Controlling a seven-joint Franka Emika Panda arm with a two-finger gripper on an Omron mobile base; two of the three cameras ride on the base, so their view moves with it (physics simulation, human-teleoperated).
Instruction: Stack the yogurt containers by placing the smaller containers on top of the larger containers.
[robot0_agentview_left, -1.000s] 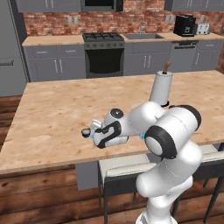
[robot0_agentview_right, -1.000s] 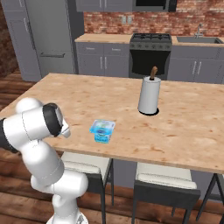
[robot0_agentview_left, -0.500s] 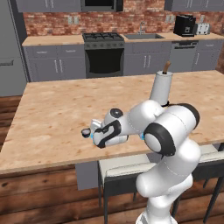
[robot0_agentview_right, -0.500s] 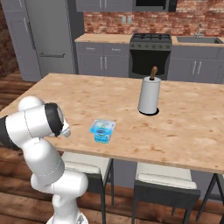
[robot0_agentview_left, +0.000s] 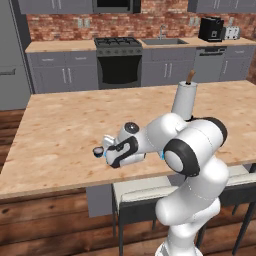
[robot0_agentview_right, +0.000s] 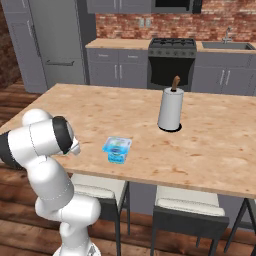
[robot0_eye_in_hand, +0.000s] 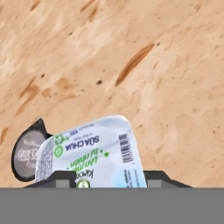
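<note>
Since the earlier frame the arm shifts slightly. Gripper straddles the small blue cup; grip uncertain. Dark cup touches at nine o'clock.

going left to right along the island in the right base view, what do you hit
robot arm → light-blue yogurt tub → paper towel roll
</note>
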